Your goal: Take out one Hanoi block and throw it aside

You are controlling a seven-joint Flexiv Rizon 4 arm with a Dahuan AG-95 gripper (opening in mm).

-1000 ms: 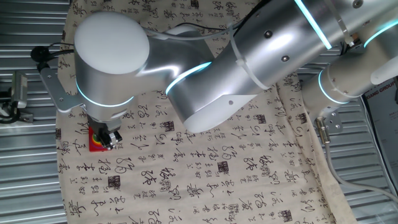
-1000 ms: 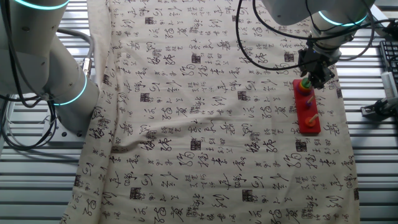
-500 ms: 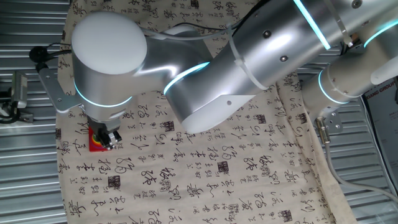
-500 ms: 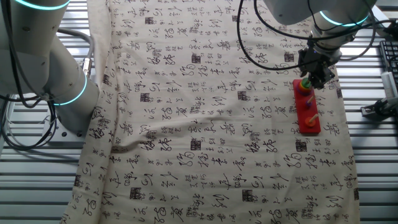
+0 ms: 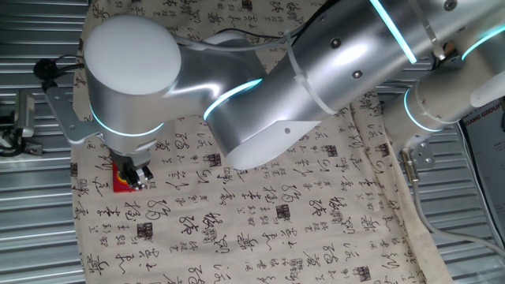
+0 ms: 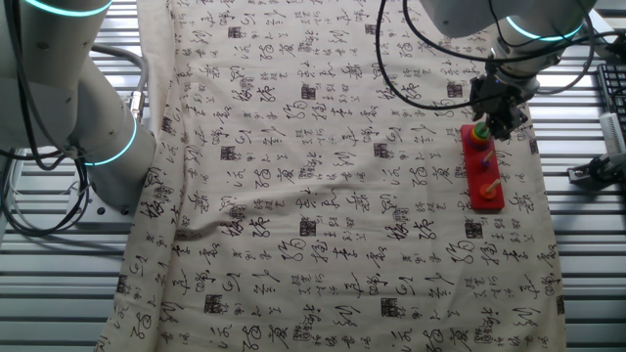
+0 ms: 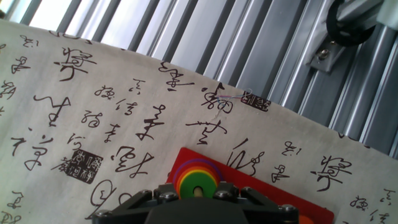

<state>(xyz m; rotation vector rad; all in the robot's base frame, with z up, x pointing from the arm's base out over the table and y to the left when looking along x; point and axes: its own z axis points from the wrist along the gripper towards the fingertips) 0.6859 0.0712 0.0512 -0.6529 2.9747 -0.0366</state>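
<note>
Now, block (image 7: pixel 198 182): a small round green ring with a pale centre hole, sitting topmost on a stack of wider coloured discs.
Where it is lying: on a peg at one end of the red base (image 6: pixel 483 168), directly under the gripper (image 6: pixel 491 121); in the hand view it is showing just above the gripper body at the bottom edge.
Facing: lying flat, hole pointing up along the peg (image 7: pixel 197 192); being round, it is showing no long axis of its own.
Base axis: running lengthwise away from the gripper on the cloth (image 6: pixel 323 176).
Stack beneath: yellow, orange, red and purple rims are peeking out around the green ring, each wider than the one above.
Count: one green ring; one base; two arms; a second small stack (image 6: pixel 488 182) is sitting nearer the other end of the base, colours too small to count.
Gripper: hovering low over the stack, fingers hidden at the frame edge, so whether it is gripping or released I cannot tell.
Cloth: covering a ribbed metal table (image 6: pixel 68 293), printed with black calligraphy.
</note>
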